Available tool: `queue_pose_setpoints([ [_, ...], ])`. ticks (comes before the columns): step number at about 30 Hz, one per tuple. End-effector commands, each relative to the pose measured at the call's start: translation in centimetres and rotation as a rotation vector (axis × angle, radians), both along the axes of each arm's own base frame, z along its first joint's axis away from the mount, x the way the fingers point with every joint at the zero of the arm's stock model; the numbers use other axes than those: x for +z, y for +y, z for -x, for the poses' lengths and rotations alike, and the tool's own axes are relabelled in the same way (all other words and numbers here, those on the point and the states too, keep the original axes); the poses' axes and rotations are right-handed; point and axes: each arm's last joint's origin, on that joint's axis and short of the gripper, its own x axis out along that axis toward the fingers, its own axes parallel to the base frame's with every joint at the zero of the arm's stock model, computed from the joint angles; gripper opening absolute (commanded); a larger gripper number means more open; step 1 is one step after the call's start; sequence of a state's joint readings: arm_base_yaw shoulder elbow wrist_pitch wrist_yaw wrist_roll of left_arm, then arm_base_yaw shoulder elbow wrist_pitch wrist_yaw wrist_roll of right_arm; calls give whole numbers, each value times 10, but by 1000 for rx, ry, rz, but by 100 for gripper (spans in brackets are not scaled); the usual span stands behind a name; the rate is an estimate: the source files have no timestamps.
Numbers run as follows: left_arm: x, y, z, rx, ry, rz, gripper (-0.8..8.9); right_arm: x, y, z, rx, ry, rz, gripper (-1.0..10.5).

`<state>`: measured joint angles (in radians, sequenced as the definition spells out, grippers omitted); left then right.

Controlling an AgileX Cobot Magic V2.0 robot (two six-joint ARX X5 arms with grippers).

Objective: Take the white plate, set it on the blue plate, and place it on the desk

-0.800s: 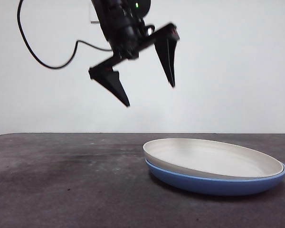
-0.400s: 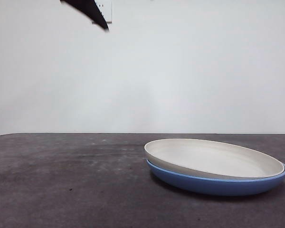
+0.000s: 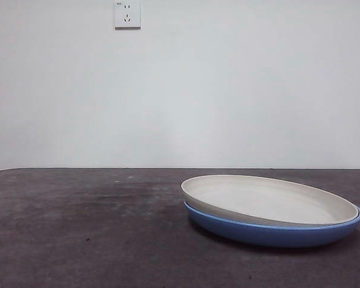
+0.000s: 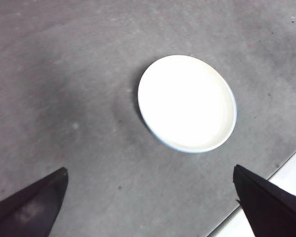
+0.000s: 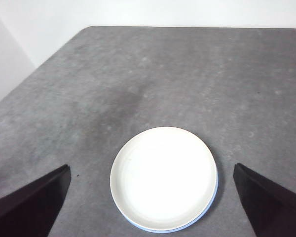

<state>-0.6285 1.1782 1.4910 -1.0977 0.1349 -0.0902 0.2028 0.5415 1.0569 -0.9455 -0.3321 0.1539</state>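
Front view: I see the white plate (image 3: 269,201) nested in the blue plate (image 3: 276,233) on the tabletop (image 3: 84,234), tilted slightly, its rim riding high at 9 o'clock. No arm shows here.

Left wrist view: my left claw (image 4: 150,202) hangs high, jaws spread wide and empty, the stack well below.

Right wrist view: the right claw (image 5: 150,200) is likewise spread and empty above the stack. I judge the plate stiff, smooth, probably breakable; I'd pinch the raised rim where it overhangs the blue.

wall (image 3: 228,90) — plain white | socket (image 3: 127,14) — maybe unused
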Motion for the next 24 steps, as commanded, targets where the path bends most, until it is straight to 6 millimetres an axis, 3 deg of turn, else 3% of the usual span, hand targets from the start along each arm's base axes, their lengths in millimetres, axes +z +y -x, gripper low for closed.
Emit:
queue_pose_setpoints([
  [1,5,14,21,-13,-76,38,635,4,1,-3,-9,-3,0,606],
  [11,-3,59,82,-18,-261,162,635,-5,5,-23,-17,146,9,606],
  [19,-1,76,105,-21,-327,202,635,-16,11,-50,-29,312,-24,606],
  [24,-2,87,120,-28,-349,205,635,-31,19,-82,-8,456,-22,606],
])
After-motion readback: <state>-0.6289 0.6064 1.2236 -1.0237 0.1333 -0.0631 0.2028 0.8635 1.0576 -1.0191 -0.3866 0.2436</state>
